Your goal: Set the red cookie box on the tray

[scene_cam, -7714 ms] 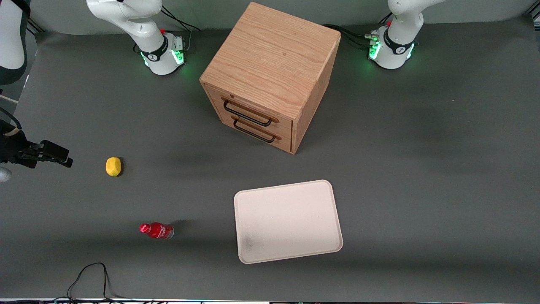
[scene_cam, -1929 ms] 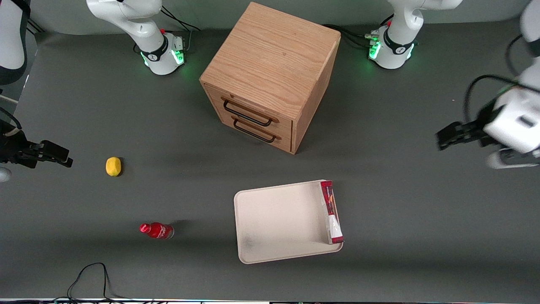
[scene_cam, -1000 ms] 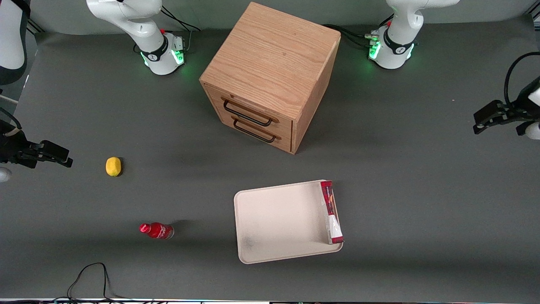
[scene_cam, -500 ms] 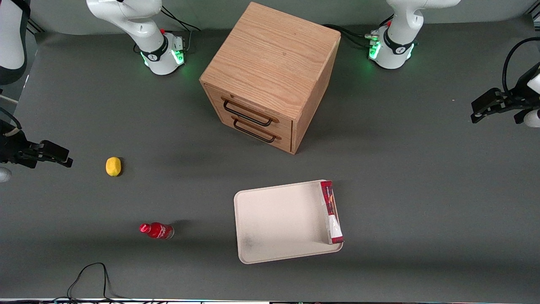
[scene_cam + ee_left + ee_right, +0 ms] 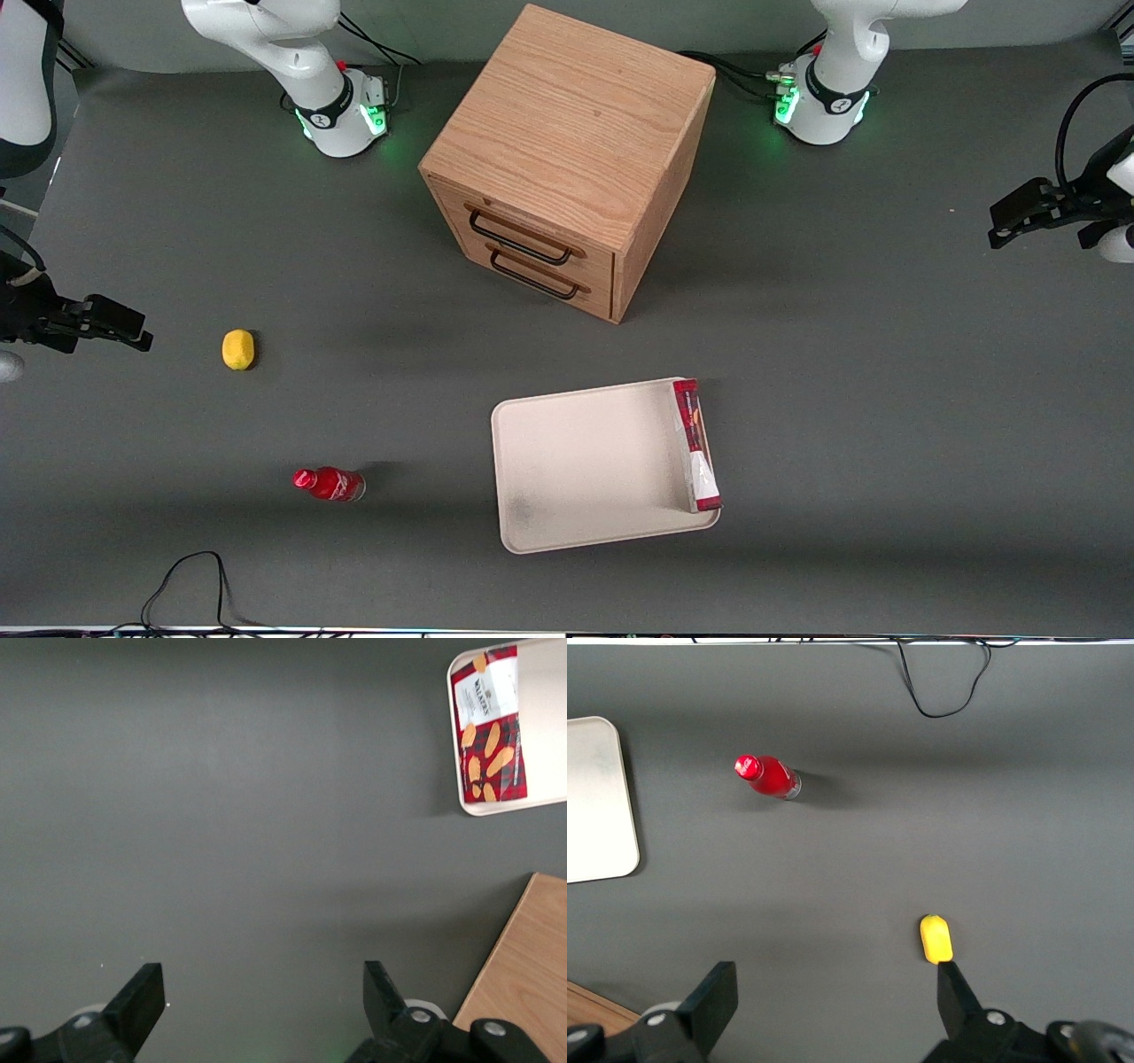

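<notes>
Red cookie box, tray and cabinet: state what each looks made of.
Red cookie box: likely printed cardboard, flat faces. Tray: matte cream, probably plastic, moulded rounded rim. Cabinet: wood, visible grain; dark handles, maybe metal. The gripper hangs open, far toward the working arm's end.

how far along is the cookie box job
Looks finished: the slim red cardboard cookie box lies on the cream-white rectangular tray, along its edge toward the working arm's end. The left gripper is open, holding nothing, high over bare table. Nothing visible remains.
</notes>
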Tool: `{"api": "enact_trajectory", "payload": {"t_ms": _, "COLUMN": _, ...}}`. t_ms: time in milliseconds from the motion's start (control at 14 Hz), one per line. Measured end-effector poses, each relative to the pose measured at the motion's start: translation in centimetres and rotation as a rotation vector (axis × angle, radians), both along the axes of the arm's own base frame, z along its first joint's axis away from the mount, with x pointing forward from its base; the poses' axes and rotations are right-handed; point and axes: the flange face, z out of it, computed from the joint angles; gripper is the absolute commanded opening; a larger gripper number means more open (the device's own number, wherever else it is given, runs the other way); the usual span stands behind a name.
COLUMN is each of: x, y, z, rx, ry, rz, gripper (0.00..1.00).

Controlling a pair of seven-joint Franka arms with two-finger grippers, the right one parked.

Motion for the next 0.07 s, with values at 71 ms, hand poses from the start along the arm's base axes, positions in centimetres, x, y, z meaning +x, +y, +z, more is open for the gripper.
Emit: {"api": "enact_trajectory", "payload": {"t_ms": 71, "x": -0.11, "y": -0.02, "z": 0.00, "rx": 0.000, "ry": 0.008, "rz": 0.000, "gripper": 1.00}}
